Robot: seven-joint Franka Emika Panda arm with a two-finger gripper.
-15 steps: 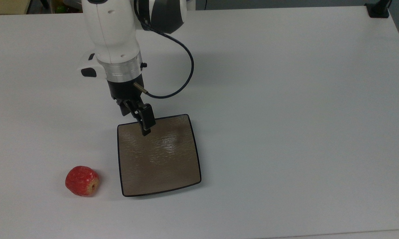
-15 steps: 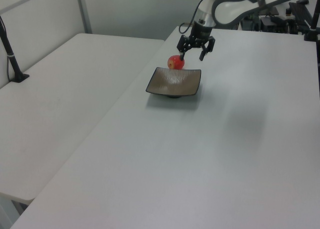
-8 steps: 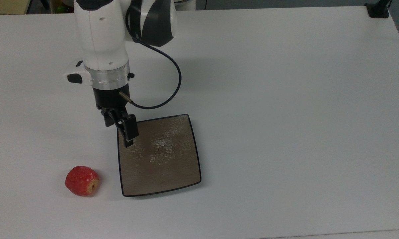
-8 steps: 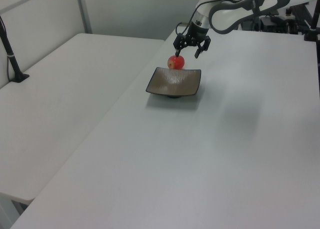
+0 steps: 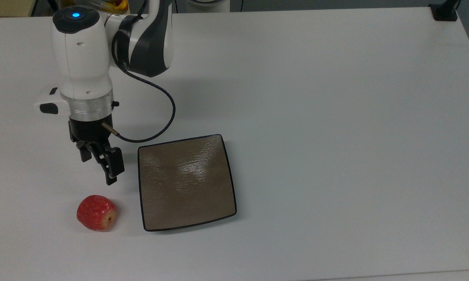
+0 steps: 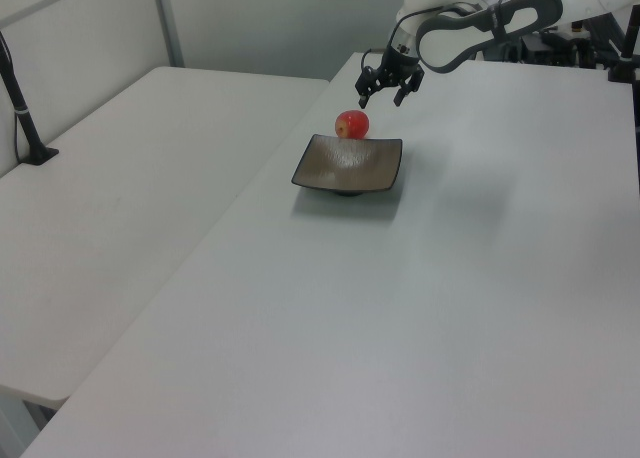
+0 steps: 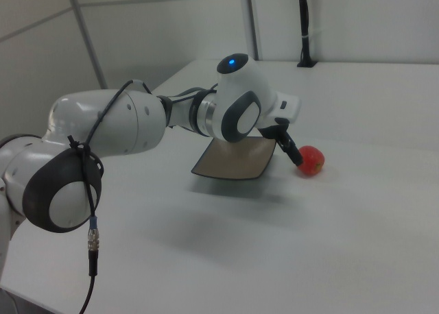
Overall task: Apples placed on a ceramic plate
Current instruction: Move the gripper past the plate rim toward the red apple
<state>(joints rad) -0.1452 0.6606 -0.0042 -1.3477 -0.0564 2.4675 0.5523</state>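
Small red apple [image 5: 96, 212] with pale streaks lay on the white desk [image 5: 336, 117], just beside the square glossy brown plate [image 5: 185, 181]; the black jaws hung released above it, holding nothing.

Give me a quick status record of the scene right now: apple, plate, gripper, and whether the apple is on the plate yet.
apple: red apple, resting on the white table, at the top view's lower left
plate: square brown plate with a black rim, nothing on it
apple vs plate: apart, apple off the plate's left edge in the top view
gripper: gripper open, holding nothing, above the table between the arm and the apple
contact: gripper not touching the apple or the plate
task state: apple not yet on the plate
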